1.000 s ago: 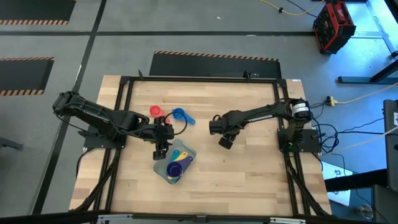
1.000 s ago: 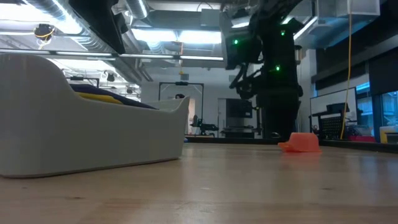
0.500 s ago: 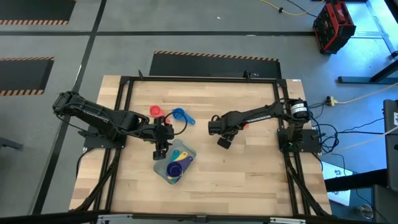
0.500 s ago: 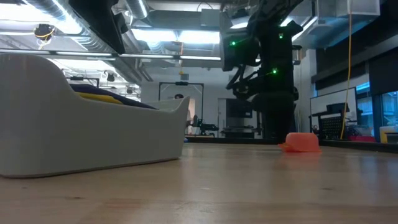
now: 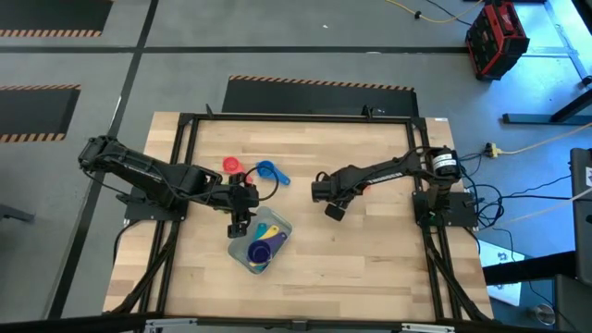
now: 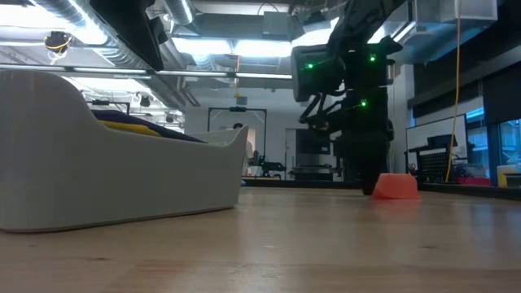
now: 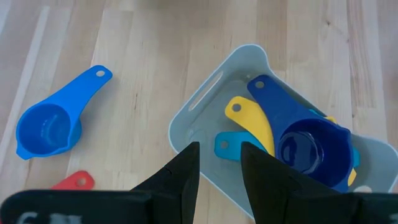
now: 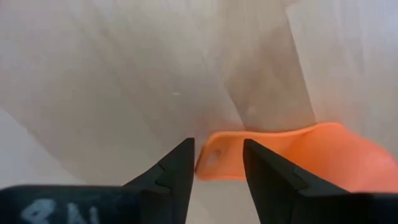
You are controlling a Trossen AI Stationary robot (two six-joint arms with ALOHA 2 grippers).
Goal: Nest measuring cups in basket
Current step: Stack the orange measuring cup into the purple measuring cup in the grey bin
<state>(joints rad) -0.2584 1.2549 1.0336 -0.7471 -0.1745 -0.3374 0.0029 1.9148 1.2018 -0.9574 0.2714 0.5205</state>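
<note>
**Right gripper hanging over the orange cup, left gripper at the basket edge**

You are looking at the right gripper (image 8: 214, 163) sitting just above the orange cup (image 8: 292, 155), right of centre in the overhead frame. Its jaws are standing narrowly apart and holding nothing; the cup's handle end is showing in the gap between the fingertips, and the cup is lying on the wooden table (image 5: 370, 250). In the level view the cup (image 6: 396, 185) is resting at right of centre, with the dark arm close behind it.

Your left gripper (image 7: 219, 163) is hovering at the upper left rim of the basket (image 5: 280, 228), below the middle of the overhead frame. Its jaws are also slightly apart and empty. Inside the basket (image 7: 199, 102) you are seeing the purple cup (image 7: 305, 146), the yellow cup (image 7: 252, 121) and the teal cup (image 7: 230, 146) lying together. The blue cup (image 7: 53, 121) and the red cup (image 5: 231, 166) are lying on the table above the basket.
</note>
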